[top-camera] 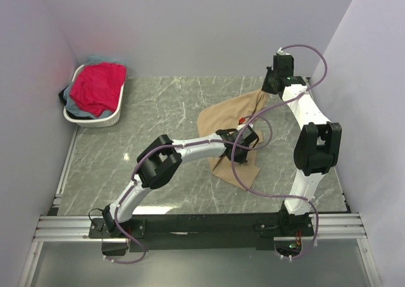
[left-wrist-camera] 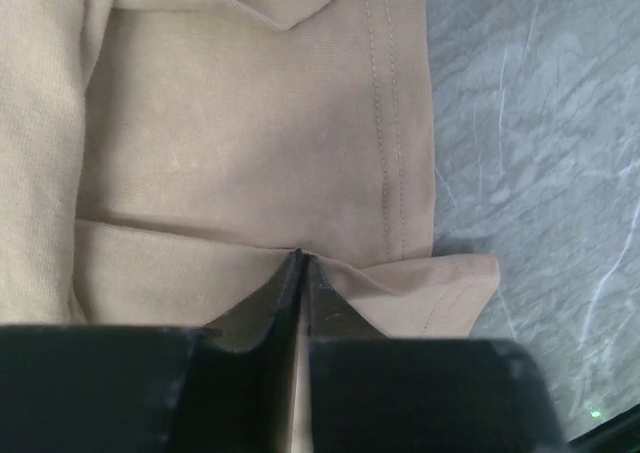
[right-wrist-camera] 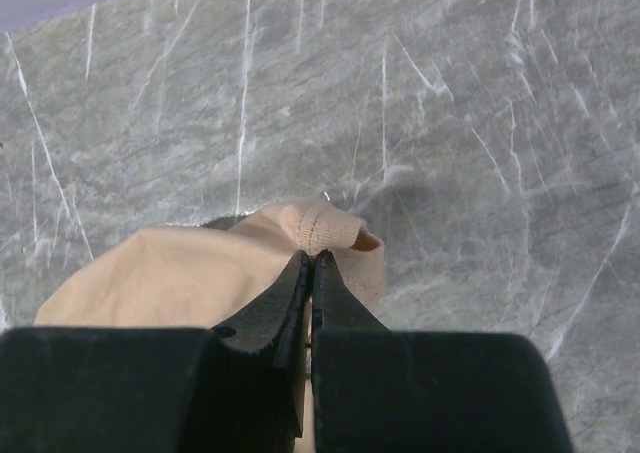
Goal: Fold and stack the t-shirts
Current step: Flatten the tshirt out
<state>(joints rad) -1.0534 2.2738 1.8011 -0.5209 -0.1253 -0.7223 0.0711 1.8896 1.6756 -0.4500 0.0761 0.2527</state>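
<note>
**Tan t-shirt**: one item, plain beige knit, partly folded. It lies on the counter right of centre, between the two arms. Its far right corner rises towards the right arm, and its near end points at the robot's bases. The left wrist view shows layered folds and a double-stitched hem running along the cloth's edge beside bare stone.

**Left fingers**: nearly closed with a small gap at the tips, at a fold of the tan t-shirt near its middle. The arm reaches across the counter from the left base.

**Right fingers**: closed tip to tip on a small bunched corner of the tan t-shirt, which is held well above the counter with a shadow beneath it.

**Red-pink t-shirt**: crumpled on top of the heap in the basket, well apart from the tan one.

**Pale blue-grey t-shirt**: under the red-pink one, showing at the basket's left side.

**Dark t-shirt**: a sliver hanging over the basket's left rim.

**Basket**: white, oval, perforated wall, at the far left corner against the wall.

**Counter**: grey marble pattern with white veining.
</note>
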